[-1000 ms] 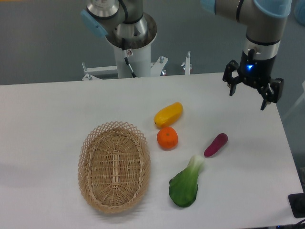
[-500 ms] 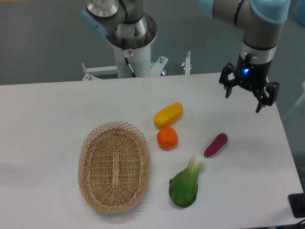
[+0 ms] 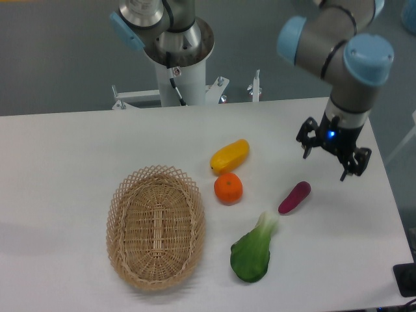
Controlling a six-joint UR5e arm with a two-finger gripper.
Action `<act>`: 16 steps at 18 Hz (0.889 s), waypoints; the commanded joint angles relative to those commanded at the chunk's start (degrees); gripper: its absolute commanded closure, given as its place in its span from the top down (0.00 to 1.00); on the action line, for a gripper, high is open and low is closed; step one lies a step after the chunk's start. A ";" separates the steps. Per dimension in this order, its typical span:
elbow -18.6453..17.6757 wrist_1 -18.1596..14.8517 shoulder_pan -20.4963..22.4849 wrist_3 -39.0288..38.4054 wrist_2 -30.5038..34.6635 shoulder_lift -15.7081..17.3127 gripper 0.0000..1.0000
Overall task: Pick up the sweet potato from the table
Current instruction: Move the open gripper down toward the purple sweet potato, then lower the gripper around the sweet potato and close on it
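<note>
The sweet potato (image 3: 294, 197) is a small purple-magenta vegetable lying at a slant on the white table (image 3: 65, 162), right of centre. My gripper (image 3: 324, 166) hangs open and empty above the table, up and to the right of the sweet potato, not touching it. Its two dark fingers (image 3: 305, 151) point downward with a wide gap between them.
A round orange (image 3: 228, 188) and a yellow-orange oblong fruit (image 3: 229, 155) lie left of the sweet potato. A green leafy vegetable (image 3: 253, 252) lies below it. A wicker basket (image 3: 156, 225) stands at the left. The table's right edge is near the gripper.
The gripper has moved down and slightly left, closer to the sweet potato. It stays open. The objects on the table have not moved.
</note>
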 joint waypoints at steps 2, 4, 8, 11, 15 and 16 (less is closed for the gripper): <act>-1.05 1.67 0.00 0.00 0.09 -0.97 1.00; -2.63 4.65 -0.87 0.00 1.31 -1.85 1.00; -5.53 7.65 -1.85 -0.61 3.69 -2.82 1.00; -7.99 9.75 -2.37 -0.61 3.78 -2.82 1.00; -9.41 13.10 -2.90 -0.52 4.22 -3.96 1.00; -9.58 13.10 -2.90 -0.52 4.74 -3.96 1.00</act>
